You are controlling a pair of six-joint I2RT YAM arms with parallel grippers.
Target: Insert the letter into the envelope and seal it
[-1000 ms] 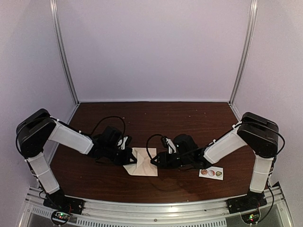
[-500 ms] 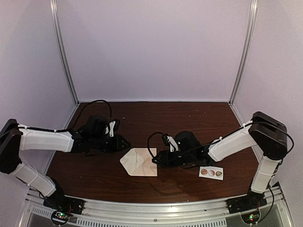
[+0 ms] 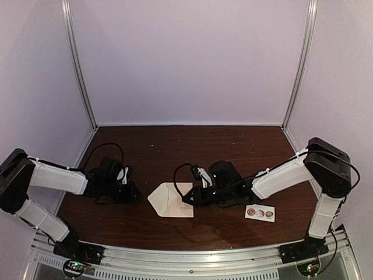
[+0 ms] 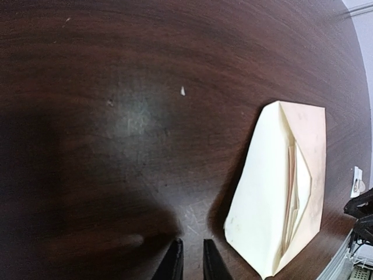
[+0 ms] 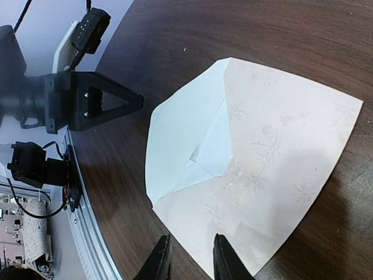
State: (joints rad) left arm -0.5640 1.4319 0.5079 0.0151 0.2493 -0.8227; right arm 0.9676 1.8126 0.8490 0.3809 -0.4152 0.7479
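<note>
The tan-cream envelope (image 3: pixel 172 200) lies flat on the dark wood table, its pointed flap (image 3: pixel 154 198) open and pointing left. In the right wrist view the patterned body (image 5: pixel 274 169) and pale flap (image 5: pixel 178 140) show. In the left wrist view (image 4: pixel 280 186) folded paper edges show in the pocket mouth. My right gripper (image 3: pixel 185 199) is low at the envelope's right edge, jaws a little apart (image 5: pixel 189 259), one fingertip (image 5: pixel 224 262) over the paper, gripping nothing. My left gripper (image 3: pixel 135 192) is left of the flap, clear of it, with a narrow gap (image 4: pixel 191 265) and empty.
A small white strip with three round stickers (image 3: pixel 260 213) lies right of the envelope, near the right arm. The table's front rail (image 3: pixel 186 256) runs along the near edge. Purple walls enclose the back and sides.
My left gripper let go of the flap, drew away to the left and came back toward the near side; the flap now lies open. My right gripper shifted slightly left.
</note>
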